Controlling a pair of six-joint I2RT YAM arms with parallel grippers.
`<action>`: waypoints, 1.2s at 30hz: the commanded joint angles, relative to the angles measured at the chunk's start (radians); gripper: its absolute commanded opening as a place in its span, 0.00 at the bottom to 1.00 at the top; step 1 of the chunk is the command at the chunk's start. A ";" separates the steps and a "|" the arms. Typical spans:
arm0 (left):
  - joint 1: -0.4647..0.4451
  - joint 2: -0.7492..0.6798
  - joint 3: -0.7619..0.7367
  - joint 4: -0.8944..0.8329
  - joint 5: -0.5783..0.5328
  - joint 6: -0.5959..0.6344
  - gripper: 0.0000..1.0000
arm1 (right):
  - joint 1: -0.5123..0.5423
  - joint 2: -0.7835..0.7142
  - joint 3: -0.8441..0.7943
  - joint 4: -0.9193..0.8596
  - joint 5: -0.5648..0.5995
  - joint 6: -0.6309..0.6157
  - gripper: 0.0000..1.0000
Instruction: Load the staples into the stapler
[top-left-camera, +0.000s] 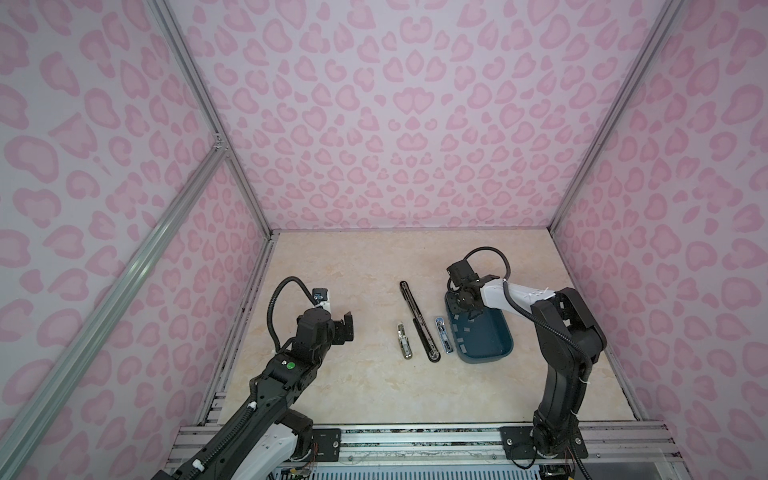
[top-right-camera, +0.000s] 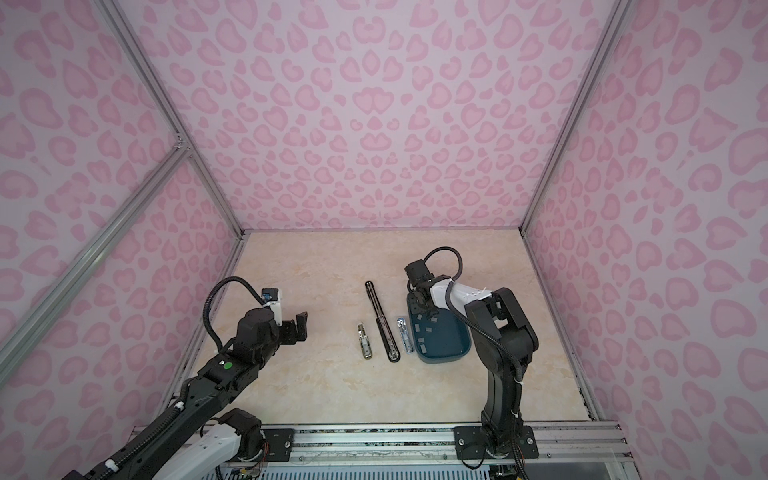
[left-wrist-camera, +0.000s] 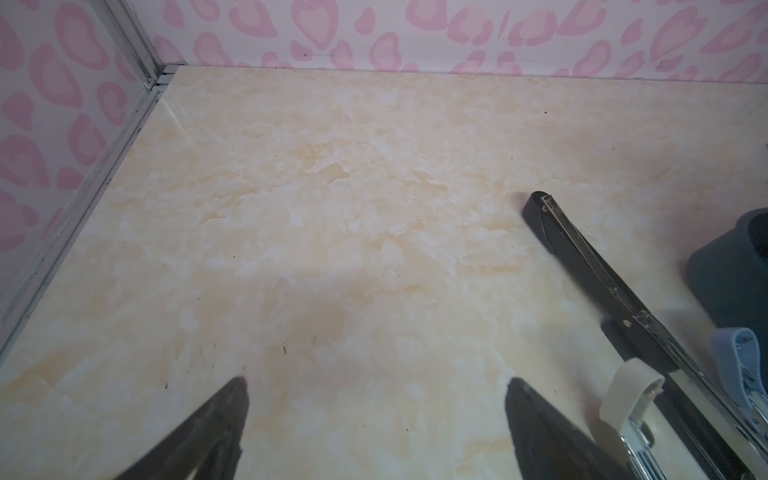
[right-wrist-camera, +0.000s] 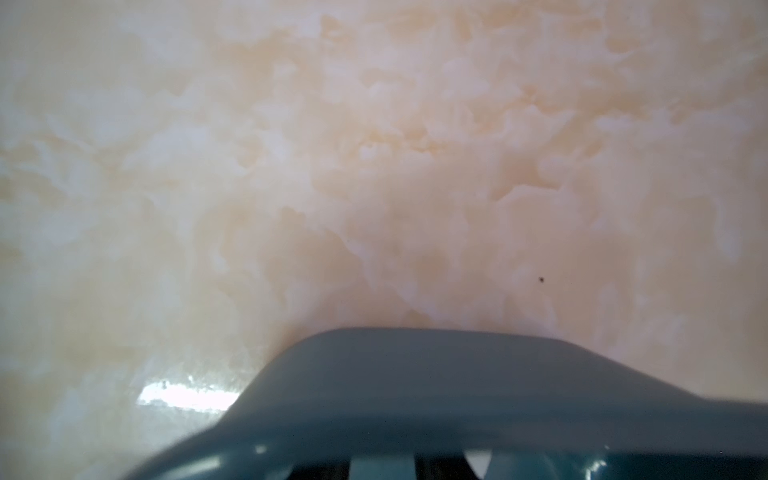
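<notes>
Staples (top-left-camera: 466, 331) (top-right-camera: 428, 330) sit loose in the tray (top-left-camera: 486, 359) (top-right-camera: 444, 360), pale little strips scattered over its teal floor, and we count only a handful clearly. That tray lies just right of the desk's (top-left-camera: 332, 395) middle.

Over to the right gripper (top-left-camera: 463, 305) (top-right-camera: 422, 302): it hangs down into the tray's far end, above the strips. From the top views we cannot tell whether its fingers are apart, together or pinching a strip. Its wrist view gives us only the blurred tray rim (right-wrist-camera: 415, 374) up close against bare desk.

Mid-desk we have three staplers side by side, all running from the near edge toward the far one. The black stapler (top-left-camera: 417, 320) (top-right-camera: 381, 322) (left-wrist-camera: 590, 266) lies folded out flat and long. The white stapler (top-left-camera: 404, 341) (top-right-camera: 365, 341) (left-wrist-camera: 627, 395) lies on its left, and the blue stapler (top-left-camera: 441, 336) (top-right-camera: 403, 336) on its right, just beside the tray wall.

The left gripper (top-left-camera: 345, 327) (top-right-camera: 300, 326) (left-wrist-camera: 376, 382) hovers over bare desk toward the left edge, well apart from the staplers. Its fingers (left-wrist-camera: 232, 407) are spread wide, with nothing between them.
</notes>
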 joint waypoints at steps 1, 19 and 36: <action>0.002 0.007 0.014 0.029 0.003 0.010 0.97 | 0.001 0.025 -0.003 -0.052 -0.021 0.007 0.25; 0.003 0.033 0.021 0.041 0.027 0.003 0.97 | 0.001 0.016 -0.012 -0.048 -0.035 0.015 0.14; 0.003 0.049 -0.001 0.031 0.102 -0.111 0.97 | 0.005 -0.224 -0.099 -0.080 -0.031 0.053 0.10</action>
